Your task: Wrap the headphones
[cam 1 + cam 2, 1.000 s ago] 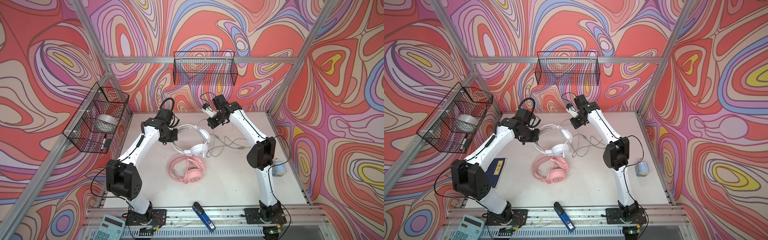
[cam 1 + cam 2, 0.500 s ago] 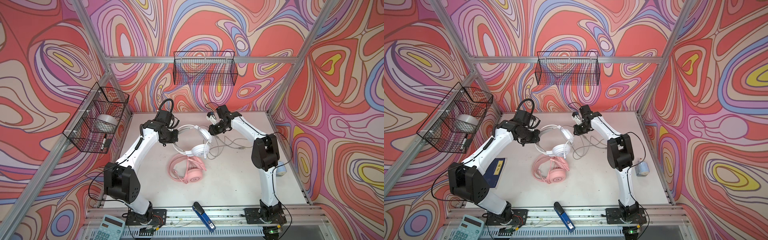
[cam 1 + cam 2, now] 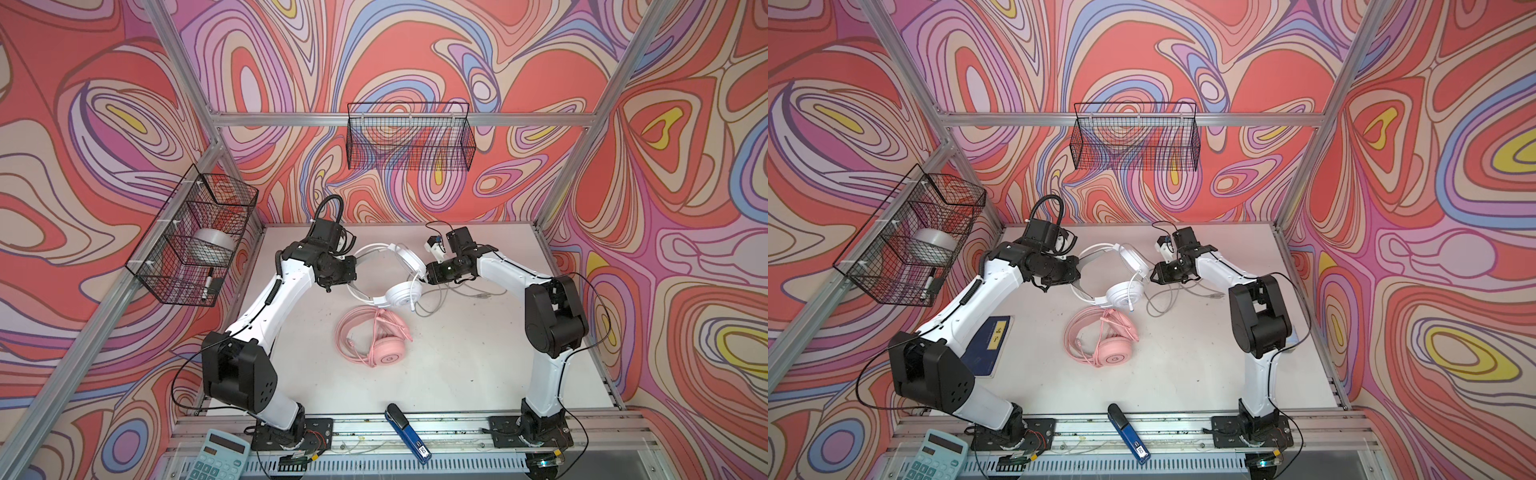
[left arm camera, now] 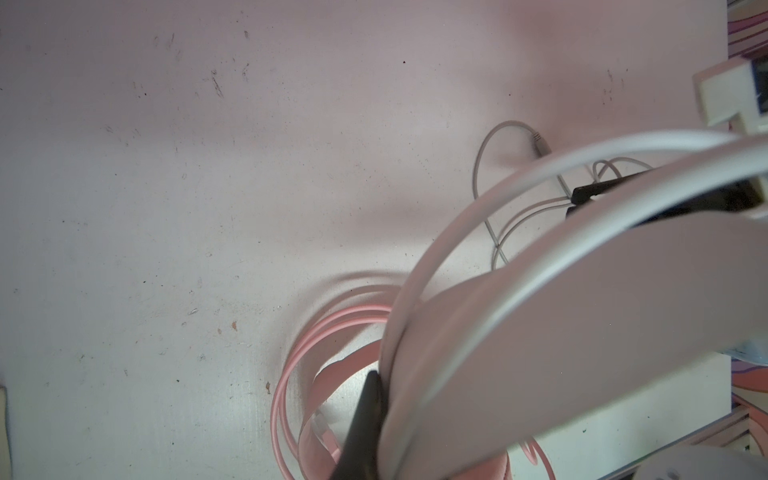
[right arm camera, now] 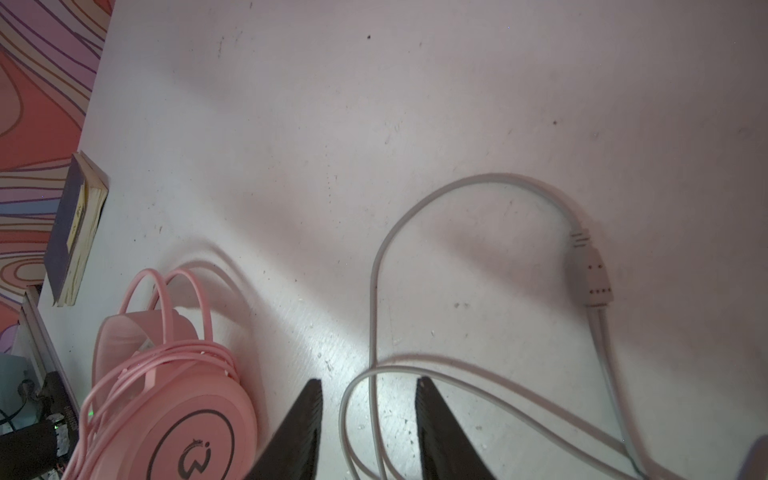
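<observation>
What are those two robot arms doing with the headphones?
They are tidying headphones by wrapping the cables. The left gripper is shut on the headband of the white headphones. The right gripper is open over their loose grey cable. The pink headphones lie nearby with their cable already wound up.

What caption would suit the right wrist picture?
Open right pincer poised over the loose grey cable, beside cord-wrapped pink headphones.

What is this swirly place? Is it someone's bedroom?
Probably a robot practice booth, not a bedroom: a left arm and right arm bolted by a white table, metal frame bars framing swirly walls, and a wire basket hung up.
</observation>
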Available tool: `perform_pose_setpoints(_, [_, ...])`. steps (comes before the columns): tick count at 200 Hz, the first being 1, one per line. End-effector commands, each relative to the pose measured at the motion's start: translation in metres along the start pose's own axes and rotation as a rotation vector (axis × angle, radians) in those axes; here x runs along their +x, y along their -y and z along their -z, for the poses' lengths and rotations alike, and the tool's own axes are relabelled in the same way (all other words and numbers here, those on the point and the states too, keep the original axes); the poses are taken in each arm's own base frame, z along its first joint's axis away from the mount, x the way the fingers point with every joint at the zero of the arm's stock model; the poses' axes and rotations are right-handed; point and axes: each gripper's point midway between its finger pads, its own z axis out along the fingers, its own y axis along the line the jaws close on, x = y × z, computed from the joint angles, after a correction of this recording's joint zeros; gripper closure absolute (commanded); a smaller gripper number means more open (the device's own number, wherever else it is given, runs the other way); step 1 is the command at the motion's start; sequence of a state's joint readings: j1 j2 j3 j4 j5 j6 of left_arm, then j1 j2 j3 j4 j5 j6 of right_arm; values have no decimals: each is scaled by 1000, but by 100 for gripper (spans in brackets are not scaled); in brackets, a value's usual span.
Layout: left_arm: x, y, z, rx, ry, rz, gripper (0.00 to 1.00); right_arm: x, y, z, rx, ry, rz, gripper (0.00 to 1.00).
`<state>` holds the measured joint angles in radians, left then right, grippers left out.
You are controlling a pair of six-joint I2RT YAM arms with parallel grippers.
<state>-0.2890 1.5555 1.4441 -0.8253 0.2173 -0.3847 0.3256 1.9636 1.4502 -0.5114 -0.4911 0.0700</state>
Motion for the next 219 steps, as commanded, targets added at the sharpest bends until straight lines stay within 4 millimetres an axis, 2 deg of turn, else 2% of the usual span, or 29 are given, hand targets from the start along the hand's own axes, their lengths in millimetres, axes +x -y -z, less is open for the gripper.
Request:
perform_pose_setpoints(1, [-10,12,16,57,63,41,100,-5,-8,9,-37,70,-9,58])
perform_pose_setpoints(72, [-26,15,32,99,125,122,100,31,-6,5,-60,80,-87,58])
perform_pose_setpoints(100, [-27,15,33,112,131,147,100,36,-6,4,-73,98,-104,59])
perform_pose_setpoints(158, [-29,16,32,119,132,170,100,31,-8,-11,-109,123,-135,60])
perform_pose_setpoints(219, [-32,8,32,92,153,216,100,48,-7,-19,-94,93,-150,59])
